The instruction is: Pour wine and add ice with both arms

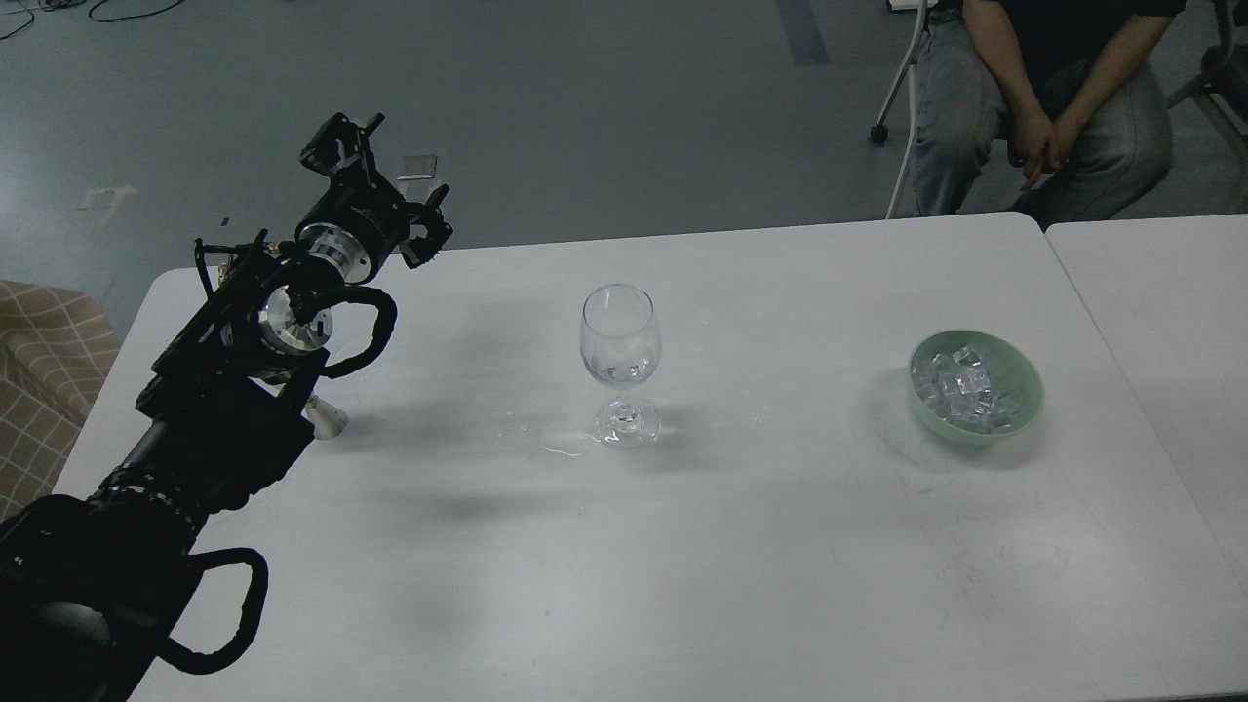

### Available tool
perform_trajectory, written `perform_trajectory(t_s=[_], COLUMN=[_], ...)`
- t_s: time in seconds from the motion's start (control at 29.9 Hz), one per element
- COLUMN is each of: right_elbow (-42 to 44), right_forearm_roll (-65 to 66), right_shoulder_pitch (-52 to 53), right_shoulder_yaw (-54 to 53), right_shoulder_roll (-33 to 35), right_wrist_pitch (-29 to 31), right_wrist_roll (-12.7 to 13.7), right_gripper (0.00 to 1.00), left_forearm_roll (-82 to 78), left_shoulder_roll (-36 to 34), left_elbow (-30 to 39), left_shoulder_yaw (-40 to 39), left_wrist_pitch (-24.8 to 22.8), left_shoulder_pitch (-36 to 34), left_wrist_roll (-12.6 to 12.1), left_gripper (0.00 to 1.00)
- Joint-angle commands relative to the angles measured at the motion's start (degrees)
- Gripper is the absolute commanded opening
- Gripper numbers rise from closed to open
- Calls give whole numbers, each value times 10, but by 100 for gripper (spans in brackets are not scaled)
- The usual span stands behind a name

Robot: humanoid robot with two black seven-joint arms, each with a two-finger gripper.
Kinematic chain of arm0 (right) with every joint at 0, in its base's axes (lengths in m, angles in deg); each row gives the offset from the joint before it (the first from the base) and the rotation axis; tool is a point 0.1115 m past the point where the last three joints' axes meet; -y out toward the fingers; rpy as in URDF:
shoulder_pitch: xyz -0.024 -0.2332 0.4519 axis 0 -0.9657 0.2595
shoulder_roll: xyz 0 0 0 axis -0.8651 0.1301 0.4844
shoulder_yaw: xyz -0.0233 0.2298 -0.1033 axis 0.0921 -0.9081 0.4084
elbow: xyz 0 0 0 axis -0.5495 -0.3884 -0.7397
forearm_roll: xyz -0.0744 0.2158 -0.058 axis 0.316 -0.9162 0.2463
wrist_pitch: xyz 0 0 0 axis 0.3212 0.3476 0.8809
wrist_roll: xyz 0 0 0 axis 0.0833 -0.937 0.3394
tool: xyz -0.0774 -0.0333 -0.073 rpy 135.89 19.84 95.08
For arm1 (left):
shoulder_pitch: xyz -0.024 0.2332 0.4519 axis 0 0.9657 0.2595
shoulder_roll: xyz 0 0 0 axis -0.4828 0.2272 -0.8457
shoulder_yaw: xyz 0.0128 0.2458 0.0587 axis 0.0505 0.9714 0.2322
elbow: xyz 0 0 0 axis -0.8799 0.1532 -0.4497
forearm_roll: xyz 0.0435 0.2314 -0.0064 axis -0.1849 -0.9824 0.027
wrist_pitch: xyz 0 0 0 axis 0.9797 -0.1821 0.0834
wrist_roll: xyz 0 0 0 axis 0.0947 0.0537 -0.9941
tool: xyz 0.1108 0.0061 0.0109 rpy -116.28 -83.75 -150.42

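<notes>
A clear stemmed wine glass (pixel 621 336) stands upright at the table's middle, empty. A pale green bowl (pixel 1026 382) at the right holds a heap of clear ice cubes (pixel 963 388). My left gripper (pixel 385 185) is open and empty, raised above the table's far left edge, well left of the glass. A small steel jigger (pixel 328 419) stands under my left arm; only its base shows. My right arm is out of view.
A small clear puddle (pixel 561 448) lies on the white table (pixel 741 546) left of the glass's foot. A person (pixel 1033 97) sits beyond the far right edge. A second table (pixel 1160 312) adjoins on the right. A beige checked seat (pixel 39 390) is at the left.
</notes>
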Motion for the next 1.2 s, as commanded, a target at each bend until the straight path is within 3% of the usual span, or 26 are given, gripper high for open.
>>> perform_trajectory(t_s=[0.0, 0.3, 1.17], right_elbow=[-37, -67, -24], right_forearm_roll=[82, 229, 491], right_shoulder_pitch=[-2, -4, -4], right_shoulder_yaw=[1, 22, 130], right_shoulder_roll=[9, -12, -219], right_wrist_pitch=[5, 5, 5], right_wrist_roll=[0, -1, 0], right_gripper=[100, 100, 100], left_forearm_roll=[-1, -1, -1], left_shoulder_roll=[12, 26, 25], left_elbow=[0, -1, -1], left_shoulder_yaw=[0, 0, 9], left_wrist_pitch=[1, 1, -3], left_shoulder_pitch=[0, 2, 5], left_wrist_roll=[0, 1, 1], left_gripper=[98, 98, 98])
